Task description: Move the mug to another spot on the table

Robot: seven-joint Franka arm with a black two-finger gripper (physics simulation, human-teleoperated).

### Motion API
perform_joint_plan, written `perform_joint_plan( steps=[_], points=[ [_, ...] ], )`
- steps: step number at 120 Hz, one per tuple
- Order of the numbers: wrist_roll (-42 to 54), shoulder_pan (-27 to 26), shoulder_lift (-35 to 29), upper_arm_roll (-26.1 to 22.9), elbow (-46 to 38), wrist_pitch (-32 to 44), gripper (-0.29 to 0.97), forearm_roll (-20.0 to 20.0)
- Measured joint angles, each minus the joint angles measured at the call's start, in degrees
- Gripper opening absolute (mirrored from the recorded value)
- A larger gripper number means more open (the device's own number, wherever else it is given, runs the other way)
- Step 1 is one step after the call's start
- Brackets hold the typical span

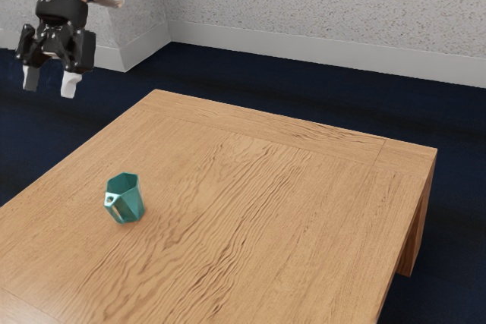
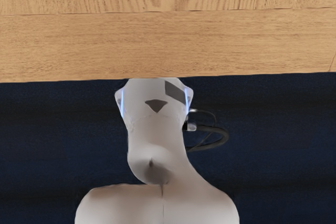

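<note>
Step in hand, as I read it: approach, nothing grasped yet. Gripper (image 1: 49, 85) hangs high, well apart from the mug (image 1: 125, 199), out past the table (image 1: 288, 187) edge at the exterior view's left. Jaws stand apart, empty. Mug sits on the table, toward its left side in the exterior view.

Doing it well: translate over the mug first, then descend straight. A diagonal cut risks a finger clipping the rim (image 1: 121, 182). Can't judge whether the jaw gap spans the whole body, so I'd go for a wall pinch: one finger inside the mouth, one outside, on the side away from the handle (image 1: 112, 201). Body is faceted, so land the pads on a flat facet, not an edge, or it may twist on closing.

Orientation: mug roughly upright, long axis about vertical, mouth up. Handle points toward the exterior view's left, slightly toward the camera.

Wrist view: table (image 2: 168, 40) edge, dark floor (image 2: 52, 129), own arm (image 2: 157, 145) under the hand.
</note>
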Motion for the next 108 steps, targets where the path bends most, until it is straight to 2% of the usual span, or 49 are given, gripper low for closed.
perform_joint_plan(
  steps=[8, 16, 28, 46, 59, 66, 76, 108],
  points=[
    [0.84, 1.29, 0.12, 1.51, -6.4, 14.01, 0.67, -0.84],
    [1.51, 2.64, 0.35, 1.84, -8.71, 23.67, 0.67, -1.31],
    [2.02, 2.2, -1.18, 2.23, -14.65, 31.68, 0.66, -1.41],
    [1.99, 0.54, -8.85, 3.4, -30.98, 41.95, 0.66, -0.77],
    [1.98, 5.16, -15.36, 3.5, -46.4, 51.53, 0.66, -0.46],
    [1.97, 6.76, -16.66, 3.51, -52.86, 57.04, 0.66, -0.14],
    [1.97, 7.46, -14.25, 3.5, -57.22, 64.5, 0.66, 0.14],
    [2.02, 10.64, -5.04, 3.46, -61.49, 83.24, 0.66, 1.13]
  ],
)
